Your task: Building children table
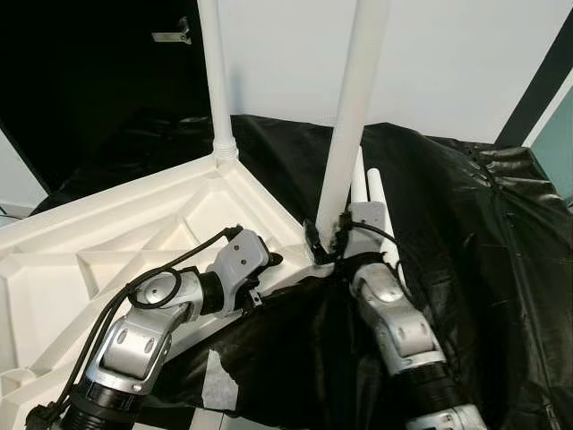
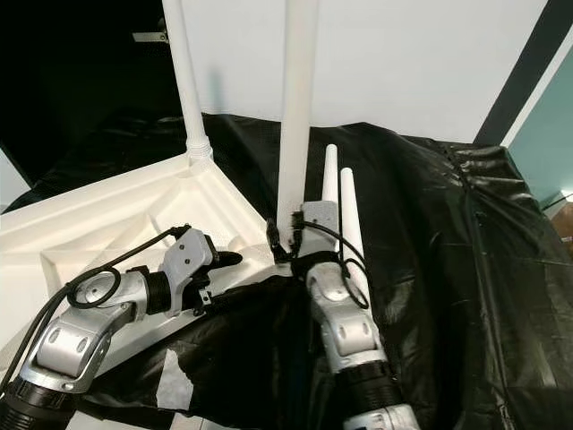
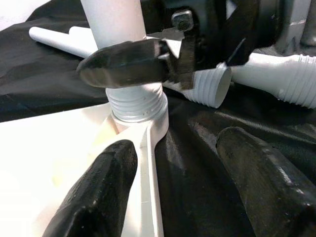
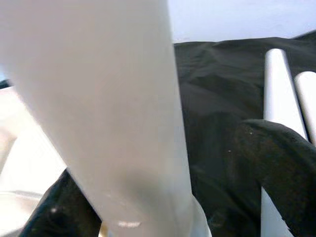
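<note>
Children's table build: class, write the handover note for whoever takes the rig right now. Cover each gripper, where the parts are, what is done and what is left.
Right gripper: open around the near leg, low by its threaded end, which stands in a corner socket of the upturned tabletop.
Left gripper: open, at that same corner, holding nothing.
Done: far leg stands upright in its corner.
Left: seat the near leg fully, judging by threads showing; then fit the two spare legs lying on the black sheet.
</note>
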Motion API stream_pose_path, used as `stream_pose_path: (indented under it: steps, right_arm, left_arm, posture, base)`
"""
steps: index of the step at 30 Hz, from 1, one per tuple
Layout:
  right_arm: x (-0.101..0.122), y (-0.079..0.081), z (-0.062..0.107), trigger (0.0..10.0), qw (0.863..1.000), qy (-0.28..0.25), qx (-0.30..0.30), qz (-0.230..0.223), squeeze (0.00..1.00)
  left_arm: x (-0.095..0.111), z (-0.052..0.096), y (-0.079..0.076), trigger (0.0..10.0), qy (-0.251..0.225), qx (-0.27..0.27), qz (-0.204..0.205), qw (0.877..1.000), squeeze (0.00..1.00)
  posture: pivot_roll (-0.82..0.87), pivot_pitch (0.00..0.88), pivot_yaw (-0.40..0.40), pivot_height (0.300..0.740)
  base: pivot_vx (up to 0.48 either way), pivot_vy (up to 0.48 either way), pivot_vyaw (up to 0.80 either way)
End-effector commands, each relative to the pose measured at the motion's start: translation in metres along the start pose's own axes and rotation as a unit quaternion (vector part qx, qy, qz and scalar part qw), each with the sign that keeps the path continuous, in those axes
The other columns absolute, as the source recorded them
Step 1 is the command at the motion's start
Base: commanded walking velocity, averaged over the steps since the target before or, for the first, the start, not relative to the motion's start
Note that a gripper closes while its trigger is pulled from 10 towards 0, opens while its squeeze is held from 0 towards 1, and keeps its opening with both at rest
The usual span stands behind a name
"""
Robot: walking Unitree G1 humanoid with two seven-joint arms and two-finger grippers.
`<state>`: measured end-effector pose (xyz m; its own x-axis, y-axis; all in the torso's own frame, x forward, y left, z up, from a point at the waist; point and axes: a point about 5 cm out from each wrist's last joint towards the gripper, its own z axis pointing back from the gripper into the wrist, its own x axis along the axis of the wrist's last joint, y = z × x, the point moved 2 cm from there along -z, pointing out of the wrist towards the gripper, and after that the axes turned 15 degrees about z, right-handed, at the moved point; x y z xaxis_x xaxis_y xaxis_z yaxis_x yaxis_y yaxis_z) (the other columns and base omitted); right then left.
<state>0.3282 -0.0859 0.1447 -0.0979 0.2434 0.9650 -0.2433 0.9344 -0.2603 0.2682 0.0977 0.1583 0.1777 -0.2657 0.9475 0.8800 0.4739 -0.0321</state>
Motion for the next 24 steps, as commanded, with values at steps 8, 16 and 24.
stream_pose_path:
  steps: [8,16,24]
  right_arm:
    - [0.000,-0.018,0.009,10.0,0.989,-0.063,0.131,0.001,0.00]
    - [-0.003,-0.025,0.004,10.0,0.977,-0.081,0.200,0.002,0.00]
    - [-0.002,-0.029,-0.007,10.0,0.963,-0.089,0.253,0.025,0.00]
  left_arm:
    - [-0.003,-0.002,0.003,10.0,-0.002,0.008,0.013,1.000,0.00]
    - [-0.005,0.000,0.002,10.0,-0.003,-0.002,0.017,1.000,0.00]
    - [-0.004,0.000,0.004,10.0,-0.005,-0.003,0.018,1.000,0.00]
  posture:
    - [0.01,0.000,-0.012,0.740]
    - [0.02,0.000,-0.008,0.740]
    - [0.03,0.000,-0.011,0.740]
  base:
    - [0.000,0.000,0.00]
    - [0.000,0.000,0.00]
    - [0.000,0.000,0.00]
